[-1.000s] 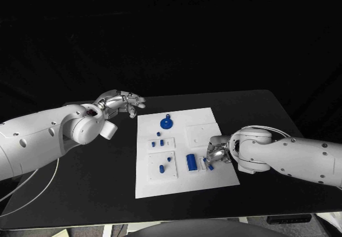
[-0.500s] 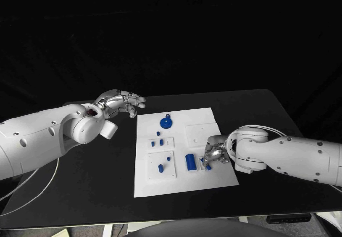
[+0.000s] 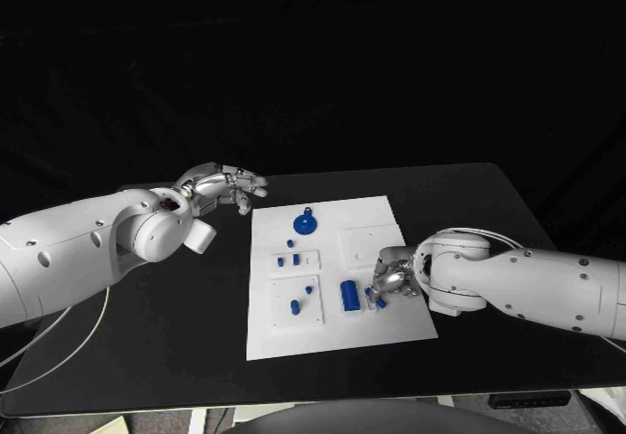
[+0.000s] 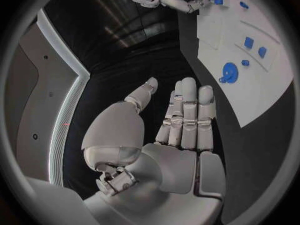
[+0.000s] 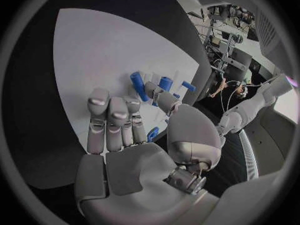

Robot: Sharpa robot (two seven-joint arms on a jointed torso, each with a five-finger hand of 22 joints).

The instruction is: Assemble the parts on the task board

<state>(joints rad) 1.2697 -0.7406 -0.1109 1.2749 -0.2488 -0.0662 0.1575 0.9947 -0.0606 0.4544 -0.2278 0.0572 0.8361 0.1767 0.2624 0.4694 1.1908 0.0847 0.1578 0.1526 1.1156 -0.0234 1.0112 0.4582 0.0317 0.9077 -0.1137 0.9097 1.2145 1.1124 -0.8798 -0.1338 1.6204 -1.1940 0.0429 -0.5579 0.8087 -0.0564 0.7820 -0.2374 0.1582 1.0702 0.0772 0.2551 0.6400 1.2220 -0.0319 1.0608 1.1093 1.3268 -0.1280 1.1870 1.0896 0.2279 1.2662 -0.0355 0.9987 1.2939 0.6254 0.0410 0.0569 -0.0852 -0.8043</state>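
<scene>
The blue part (image 3: pixel 375 296) has shifted slightly leftward with the right robot hand (image 3: pixel 395 279), which pinches it over the task board (image 3: pixel 392 325), beside a larger blue cylinder (image 3: pixel 350 296). It is a short bar, long axis running roughly toward the board's near edge. The left robot hand (image 3: pixel 224 187) hovers off the board over the bench (image 3: pixel 156 334), fingers straight, holding nothing.

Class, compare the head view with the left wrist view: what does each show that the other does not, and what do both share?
Head view alone: the whole task board on the black table, with the blue parts near the right hand seen from above. Left wrist view alone: the palm side of the left hand, holding nothing. Both share: the round blue part, the board and both hands.
</scene>
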